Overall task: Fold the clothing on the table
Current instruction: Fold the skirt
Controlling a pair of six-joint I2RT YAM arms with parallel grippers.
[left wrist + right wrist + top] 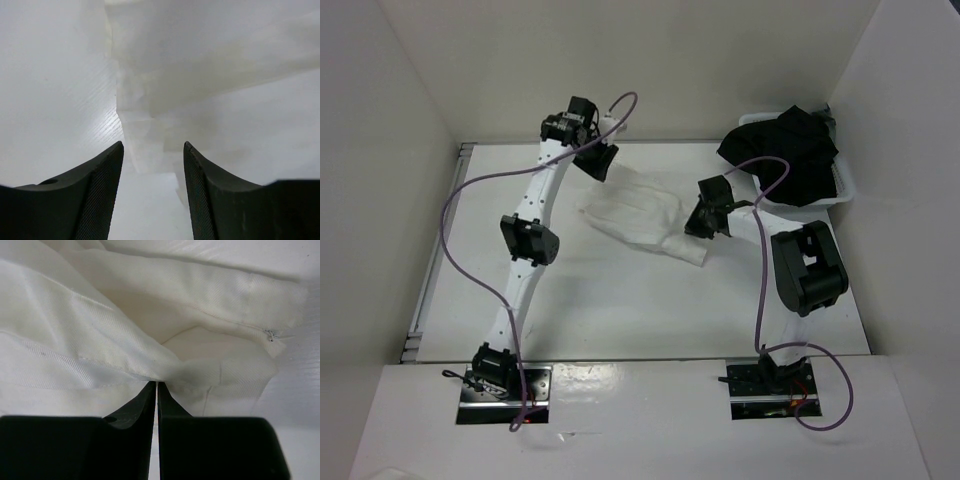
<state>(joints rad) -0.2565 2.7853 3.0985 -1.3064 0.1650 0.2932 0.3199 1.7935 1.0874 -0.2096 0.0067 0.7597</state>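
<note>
The clothing [635,215], a thin white wrinkled garment, lies bunched on the table [620,310] between the two arms. My left gripper [598,160] hovers at its far-left edge. In the left wrist view the left gripper [152,147] is open, and a corner of the clothing [200,60] lies on the table below the fingertips without being pinched. My right gripper [703,222] sits at the garment's near-right end. In the right wrist view the right gripper [157,384] is shut, with a fold of the clothing [100,330] pinched at the tips.
A white plastic bin [847,190] stands at the back right with a black garment [785,150] heaped in it. White walls surround the table. A metal rail [425,300] runs along the left edge. Purple cables loop off both arms.
</note>
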